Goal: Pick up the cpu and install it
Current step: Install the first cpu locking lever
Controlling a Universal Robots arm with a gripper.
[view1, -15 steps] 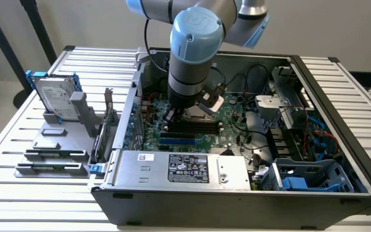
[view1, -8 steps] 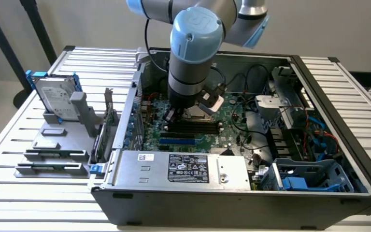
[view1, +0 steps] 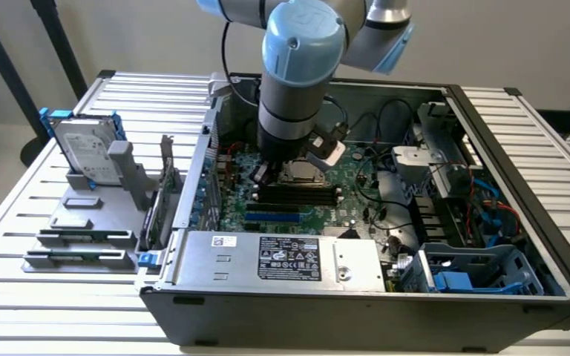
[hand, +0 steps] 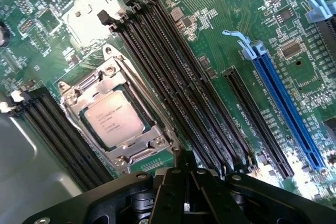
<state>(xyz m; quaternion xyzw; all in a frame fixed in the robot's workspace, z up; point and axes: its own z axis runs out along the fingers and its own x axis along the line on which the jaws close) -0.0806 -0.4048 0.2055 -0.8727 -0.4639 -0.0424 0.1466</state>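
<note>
The cpu point(hand: 112, 118) is sitting flat in its socket on the green motherboard point(hand: 294, 14), a small square chip with a matte silver-grey metal lid bearing fine printed lettering. A bright stamped-steel retention frame point(hand: 137, 148) is surrounding it on all sides, with screw heads showing at its corners. Long black memory slots point(hand: 178, 87) are running alongside the socket on one side, and a second, shorter bank of black slots point(hand: 58, 135) is lying on the other. A glossy blue expansion slot point(hand: 286, 108) with a pale blue latch is stretching further off across the board.

The gripper point(hand: 185, 195) is hovering just above the board near the socket, its black fingers pressed together and carrying nothing. In the exterior view the grey and pale blue arm point(view1: 295, 74) is reaching down into the open computer case point(view1: 364, 297), the gripper point(view1: 283, 167) hanging close over the socket area.

The case is a dark sheet-metal box lying on its side, with a silver power supply point(view1: 285, 259) bearing a black label at the near edge and a blue plastic drive cage point(view1: 473, 274) at the exterior view's right. It is resting on a table of ribbed aluminium slats point(view1: 27, 222). At the exterior view's left, a grey fixture point(view1: 82, 237) is holding a silver hard drive point(view1: 85, 152) upright in a blue bracket. A pale wall is standing behind.
</note>
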